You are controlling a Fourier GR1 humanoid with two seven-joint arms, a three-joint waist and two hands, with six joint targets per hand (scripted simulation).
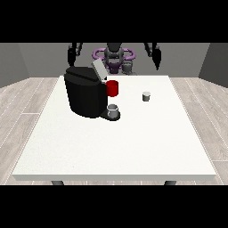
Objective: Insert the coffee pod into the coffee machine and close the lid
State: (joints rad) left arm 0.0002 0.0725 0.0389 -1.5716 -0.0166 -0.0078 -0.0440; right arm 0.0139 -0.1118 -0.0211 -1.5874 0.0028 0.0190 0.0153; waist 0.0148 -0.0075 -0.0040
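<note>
Grey walls and a floor of pale wood planks surround the large white table that we look across, its far edge near the robot and its near edge cutting off the two table legs below. On the table's far left part we see the black coffee machine, with its grey lid tilted up and open at the top. A red part sticks out on the machine's right side, and a small grey cup sits on the machine's base just below it. The coffee pod, small and pale grey, stands alone on the table to the right of the machine, well apart from it and from both hands. We find the hand at the view's left raised above the table's far edge, behind and above the machine, hanging downward from its arm. The hand at the view's right hangs likewise, high over the far edge and touching nothing. Both hands are small and dark, and we cannot tell whether their fingers lie apart or together. The robot's lower body is hidden behind the table, and the inside of the machine under the lid cannot be made out.
</note>
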